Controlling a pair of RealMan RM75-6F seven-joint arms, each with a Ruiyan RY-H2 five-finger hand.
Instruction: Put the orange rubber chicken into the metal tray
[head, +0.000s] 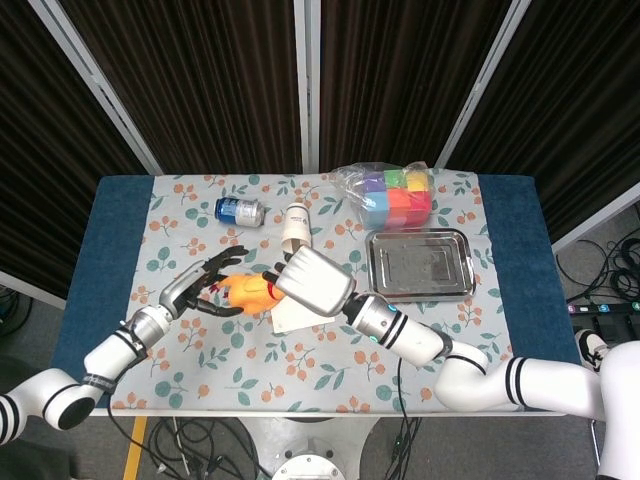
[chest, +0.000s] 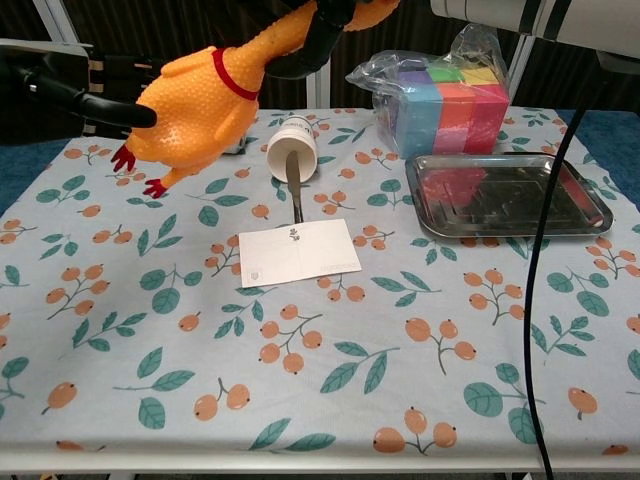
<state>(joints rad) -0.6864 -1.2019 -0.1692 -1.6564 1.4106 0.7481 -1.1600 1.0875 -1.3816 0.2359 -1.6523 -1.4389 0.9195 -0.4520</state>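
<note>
The orange rubber chicken with a red collar hangs in the air over the table's left half. My right hand grips it at the head and neck, at the top of the chest view. Just left of the chicken's body my left hand has its fingers spread and holds nothing. The metal tray lies empty on the right side of the table, well apart from both hands.
A white paper cup lies on its side with a metal utensil in it. A white card lies at mid-table. A blue can sits at the back left; a bag of coloured blocks stands behind the tray.
</note>
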